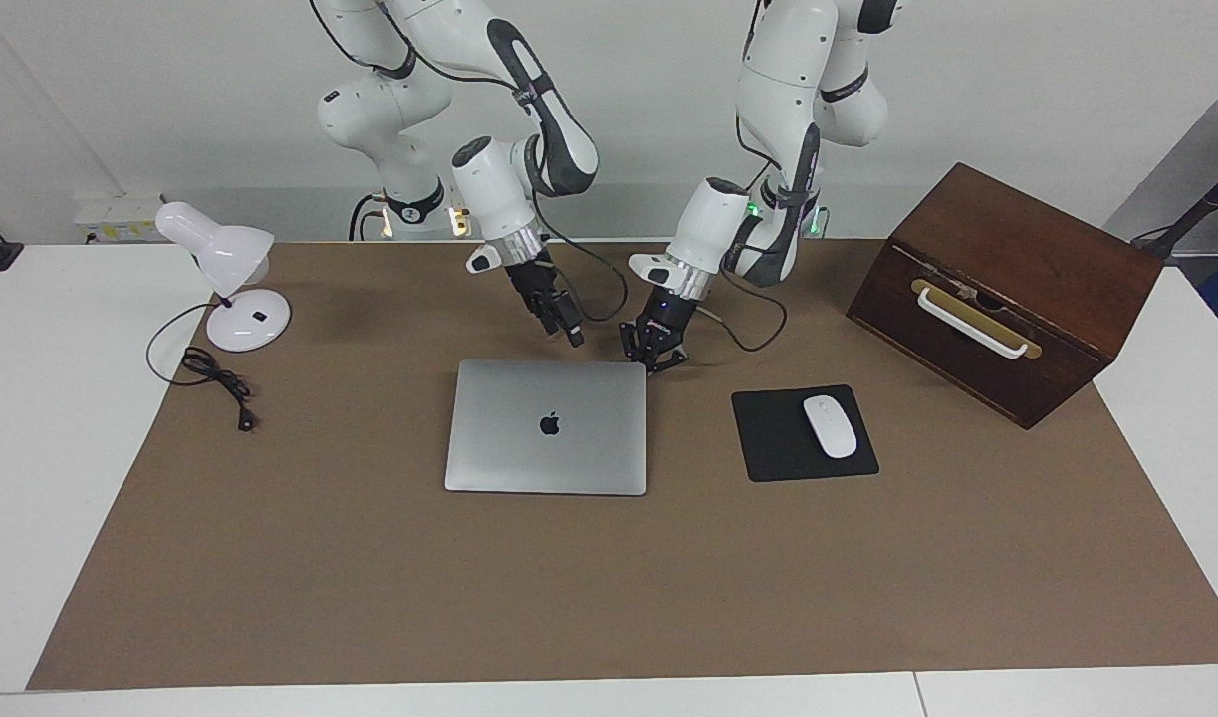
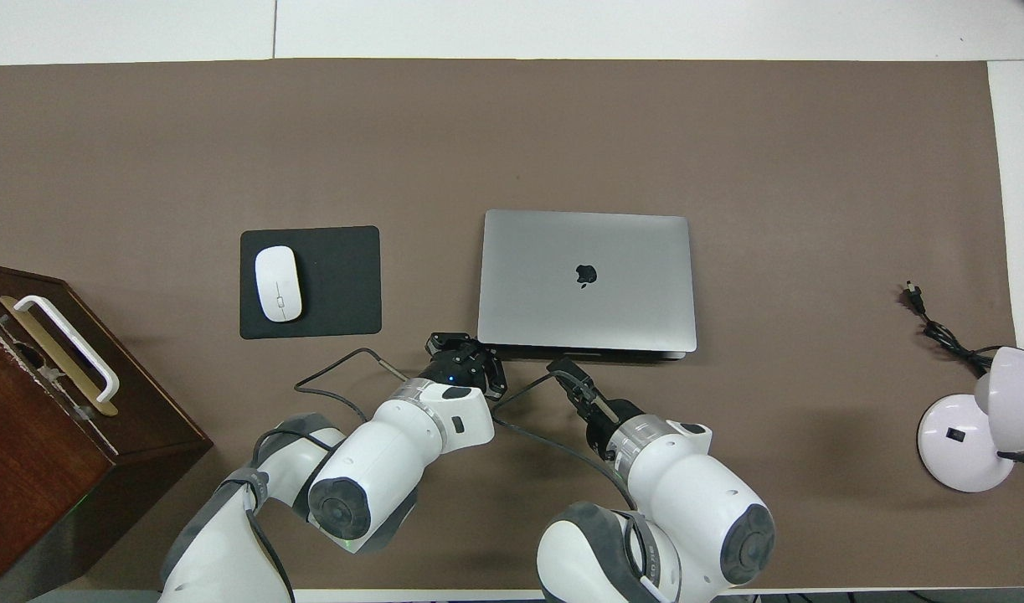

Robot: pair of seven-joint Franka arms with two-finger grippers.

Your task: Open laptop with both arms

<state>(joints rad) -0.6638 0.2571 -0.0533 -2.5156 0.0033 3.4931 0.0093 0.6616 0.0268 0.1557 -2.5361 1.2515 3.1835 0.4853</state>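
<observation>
The silver-grey laptop (image 1: 547,428) (image 2: 587,280) lies closed and flat on the brown mat, apple logo up. My left gripper (image 1: 653,362) (image 2: 476,358) is shut and low beside the laptop's corner nearest the robots, at the left arm's end; I cannot tell whether it touches. My right gripper (image 1: 573,337) (image 2: 559,367) hangs tilted just above the mat by the laptop's edge nearest the robots. Its fingertips are wide open and hold nothing.
A black mouse pad (image 1: 773,453) with a white mouse (image 1: 830,426) lies beside the laptop toward the left arm's end. A brown wooden box (image 1: 1007,289) with a white handle stands past it. A white desk lamp (image 1: 232,289) and its cord (image 1: 215,383) sit at the right arm's end.
</observation>
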